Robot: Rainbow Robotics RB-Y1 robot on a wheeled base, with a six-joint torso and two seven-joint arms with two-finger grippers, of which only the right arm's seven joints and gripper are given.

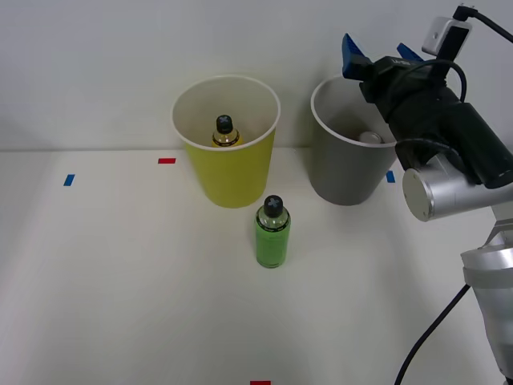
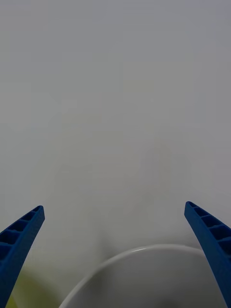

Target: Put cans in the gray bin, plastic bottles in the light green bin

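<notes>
Right gripper (image 1: 377,53) spread wide, nothing between the blue fingers (image 2: 19,240), hanging above the gray bin (image 1: 346,172), arm reaching in from 3 o'clock over the bin's rim. Pale round thing inside that bin, can't tell what. Light green bin (image 1: 228,172) at 9 o'clock of the gray one, amber bottle (image 1: 225,132) upright inside. Green bottle (image 1: 272,233) upright on the worktop (image 1: 120,281), at 7 o'clock from the gripper, just before the lime bin.

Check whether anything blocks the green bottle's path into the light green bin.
Nothing visible does. The green bottle stands upright on the table just in front of the light green bin, whose open top holds only the amber bottle.
</notes>
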